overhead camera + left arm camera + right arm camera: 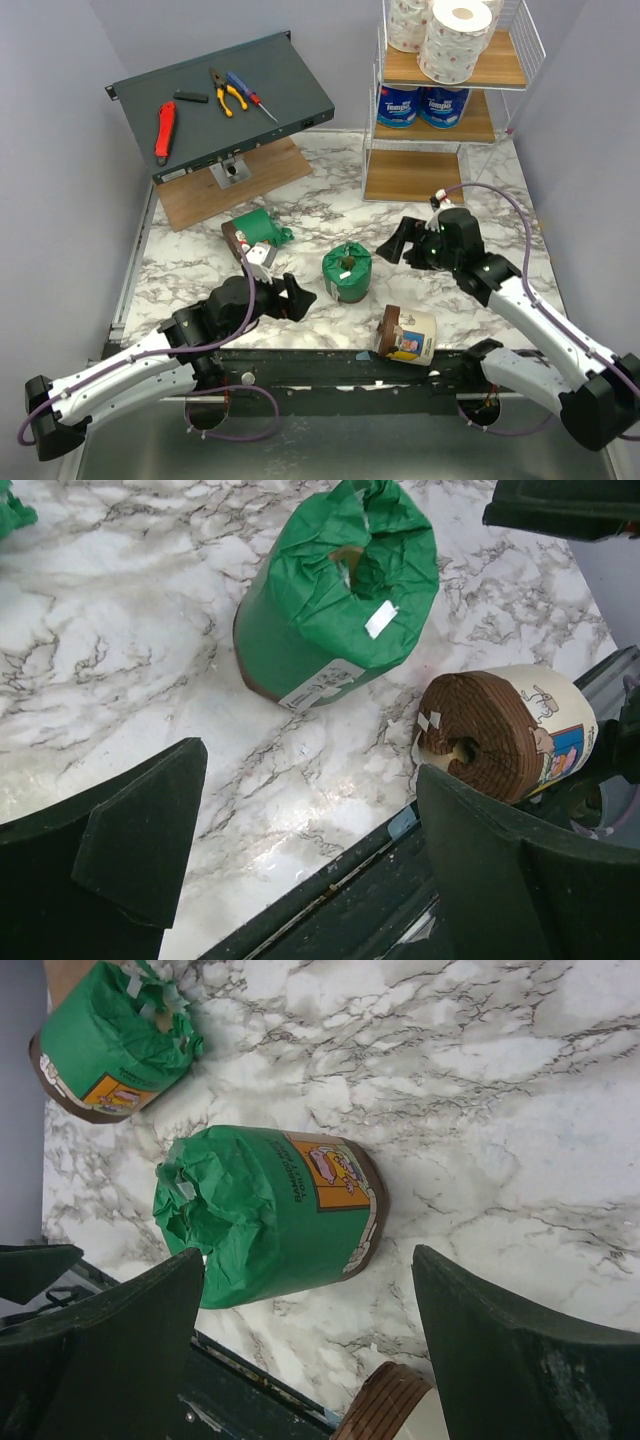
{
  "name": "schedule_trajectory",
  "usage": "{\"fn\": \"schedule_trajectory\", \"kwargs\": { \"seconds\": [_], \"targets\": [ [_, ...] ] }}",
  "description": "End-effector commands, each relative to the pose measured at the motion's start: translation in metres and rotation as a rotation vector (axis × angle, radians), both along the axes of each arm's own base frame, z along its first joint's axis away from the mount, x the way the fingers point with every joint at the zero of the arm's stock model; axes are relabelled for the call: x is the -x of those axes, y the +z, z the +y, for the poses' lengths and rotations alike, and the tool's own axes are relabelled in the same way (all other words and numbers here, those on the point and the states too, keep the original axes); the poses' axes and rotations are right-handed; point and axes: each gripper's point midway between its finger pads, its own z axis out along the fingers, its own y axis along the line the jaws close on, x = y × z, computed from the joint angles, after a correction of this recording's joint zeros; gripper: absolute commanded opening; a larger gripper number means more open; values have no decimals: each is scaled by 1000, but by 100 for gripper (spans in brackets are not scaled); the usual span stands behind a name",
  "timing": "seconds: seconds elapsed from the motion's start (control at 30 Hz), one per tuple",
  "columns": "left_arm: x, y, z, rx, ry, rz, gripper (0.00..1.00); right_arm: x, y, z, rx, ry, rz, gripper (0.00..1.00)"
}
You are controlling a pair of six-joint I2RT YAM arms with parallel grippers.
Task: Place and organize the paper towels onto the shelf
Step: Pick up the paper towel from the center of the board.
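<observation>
A green-wrapped roll [346, 272] stands upright mid-table; it shows in the left wrist view [335, 595] and the right wrist view [265, 1215]. A second green roll [255, 232] lies further left, also in the right wrist view [105, 1050]. A cream-and-brown roll [406, 335] lies at the near edge, also in the left wrist view [505, 730]. The shelf [455, 100] holds three white speckled rolls [455, 40] on the top tier and two blue-and-white rolls [420, 105] in the middle. My left gripper [290, 298] is open and empty, left of the standing roll. My right gripper [400, 242] is open and empty to its right.
A dark grey slanted panel [225, 100] at the back left carries pliers, a screwdriver and a red-handled tool, over a wooden board [200, 195]. The shelf's bottom board [410, 178] is bare. A dark rail [330, 365] runs along the table's near edge.
</observation>
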Motion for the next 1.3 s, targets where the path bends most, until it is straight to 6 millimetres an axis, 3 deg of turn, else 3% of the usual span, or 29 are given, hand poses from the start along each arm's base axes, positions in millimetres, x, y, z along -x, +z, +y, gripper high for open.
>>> {"fn": "schedule_trajectory", "kwargs": {
  "seconds": [0.0,0.13,0.33,0.57,0.97,1.27],
  "targets": [
    [-7,20,-6,194,41,-61,89,-1,7,17,25,121,13,87],
    [-13,15,4,211,96,-83,89,-2,9,34,61,179,20,87],
    [-17,6,14,205,150,-88,89,9,-18,59,226,256,80,87],
    [-19,-4,17,170,163,-94,89,0,-42,53,319,195,117,85],
    [-23,-10,12,130,158,-94,89,-21,-49,64,321,159,105,79],
    [-22,-16,8,123,151,-66,89,-24,-56,66,333,160,116,61]
  ]
}}
